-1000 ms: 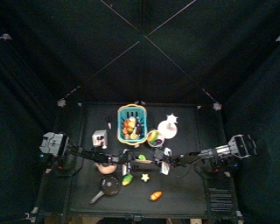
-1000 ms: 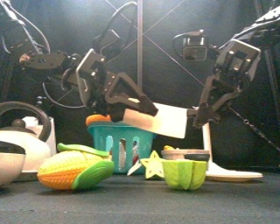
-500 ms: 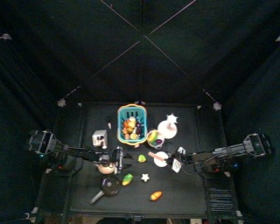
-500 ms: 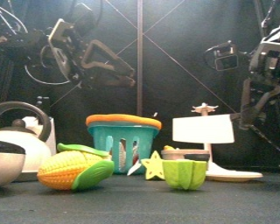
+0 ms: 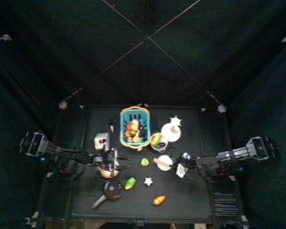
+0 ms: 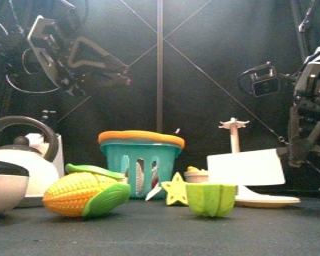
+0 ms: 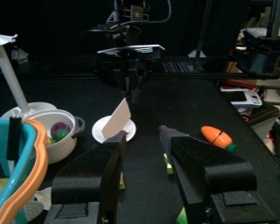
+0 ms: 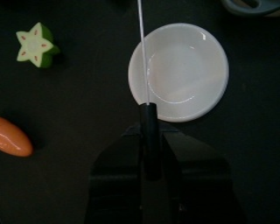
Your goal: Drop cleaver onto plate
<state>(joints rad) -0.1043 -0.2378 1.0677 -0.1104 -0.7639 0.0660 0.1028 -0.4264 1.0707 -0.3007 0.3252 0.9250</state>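
Right wrist view, cleaver (image 8: pixel 143 35) over plate (image 8: pixel 184 70), star (image 8: pixel 35 45), carrot (image 8: pixel 10 137)

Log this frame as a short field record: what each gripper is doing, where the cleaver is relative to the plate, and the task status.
right gripper: shut on the cleaver's handle, blade pointing down
cleaver: held in the air above the plate, not touching it
plate: on the table, bare, directly below the blade
left gripper: open, holding nothing, raised over the table's left side
nearby: teal basket, corn, yellow star, carrot
task status: cleaver not yet dropped
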